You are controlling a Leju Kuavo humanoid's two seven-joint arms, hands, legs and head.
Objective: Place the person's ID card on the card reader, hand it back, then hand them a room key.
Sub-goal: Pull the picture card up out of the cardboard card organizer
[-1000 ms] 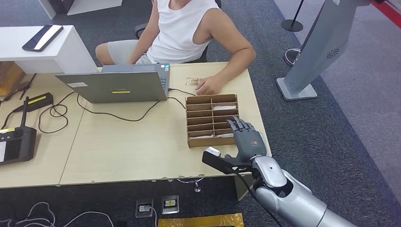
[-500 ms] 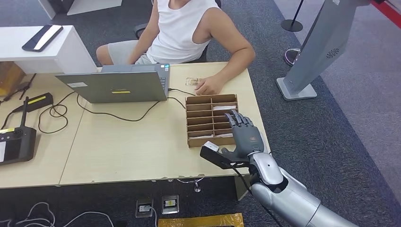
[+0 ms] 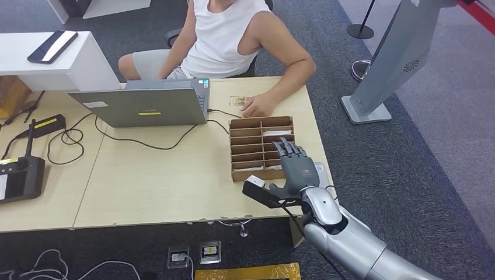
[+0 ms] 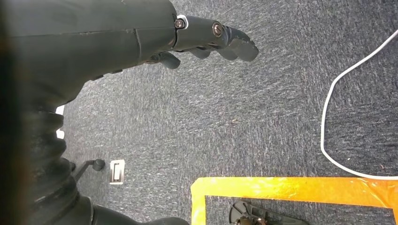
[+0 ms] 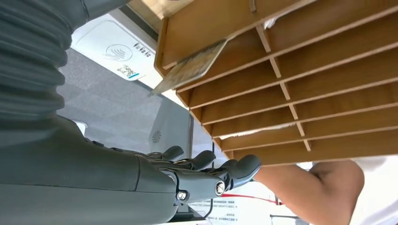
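Spanning most of the head view, the pale wooden desk (image 3: 152,186) carries a grey laptop (image 3: 143,105) at its far side, with a person in a white sleeveless top (image 3: 225,35) seated behind it. Near the desk's right end stands a brown slotted card rack (image 3: 251,146). The right hand (image 3: 295,169) hovers over the rack's near right corner, fingers apart and holding nothing. The left hand (image 4: 206,40) hangs above dark carpet, fingers loosely curled and empty. The person's hand (image 3: 257,106) rests beside the ID card (image 3: 237,100), which lies flat on the desk just beyond the rack.
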